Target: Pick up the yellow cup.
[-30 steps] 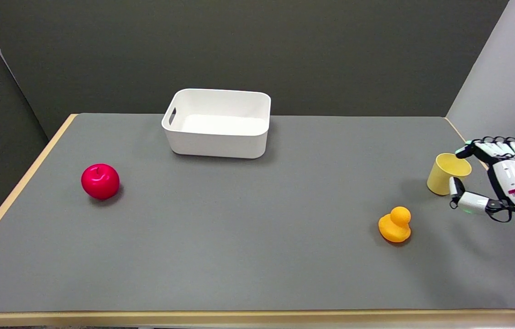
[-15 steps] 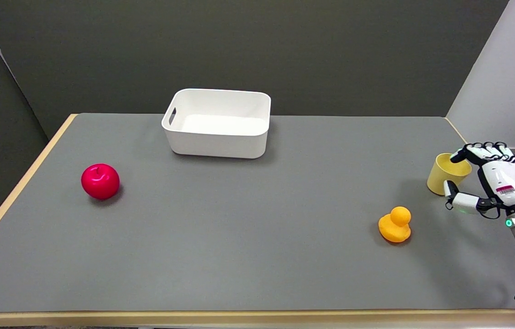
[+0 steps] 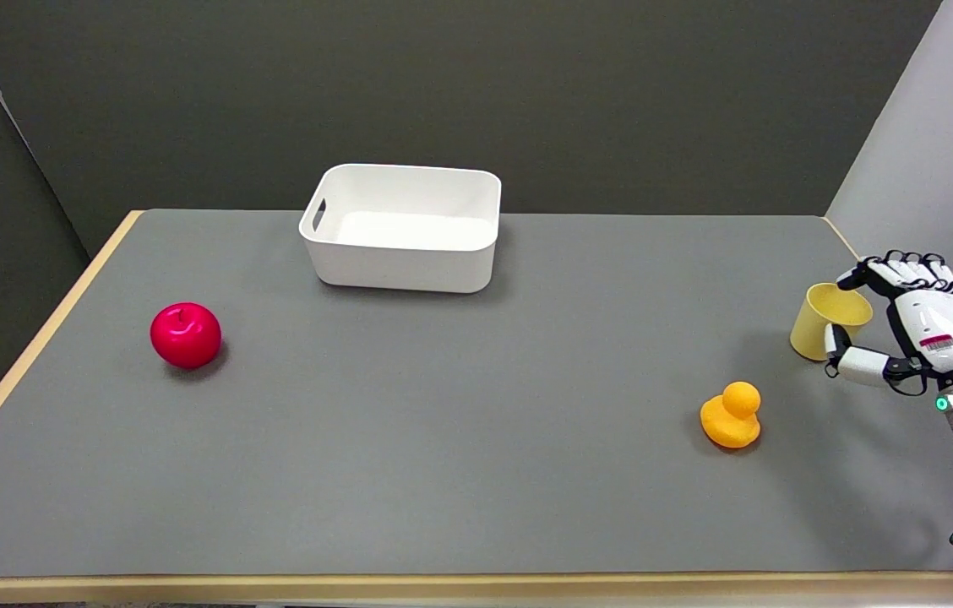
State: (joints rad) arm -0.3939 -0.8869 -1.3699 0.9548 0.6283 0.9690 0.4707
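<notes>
The yellow cup (image 3: pixel 819 325) stands on the grey table (image 3: pixel 476 405) near its right edge, leaning slightly. My right hand (image 3: pixel 920 325) reaches in from the right and cups around it. The fingers (image 3: pixel 903 268) curve over the far side of the rim, and the thumb (image 3: pixel 844 359) lies against the cup's near lower side. The fingers are spread around the cup rather than clamped on it. The cup rests on the table.
An orange toy duck (image 3: pixel 732 415) sits just left of and in front of the cup. A white bin (image 3: pixel 402 226) stands at the back middle, and a red apple (image 3: pixel 185 334) lies at the left. The table's right edge runs close behind the hand.
The hand has shifted slightly down and back beside the cup, with the wrist drawing nearer to it. The cup, duck, apple and bin have not moved.
</notes>
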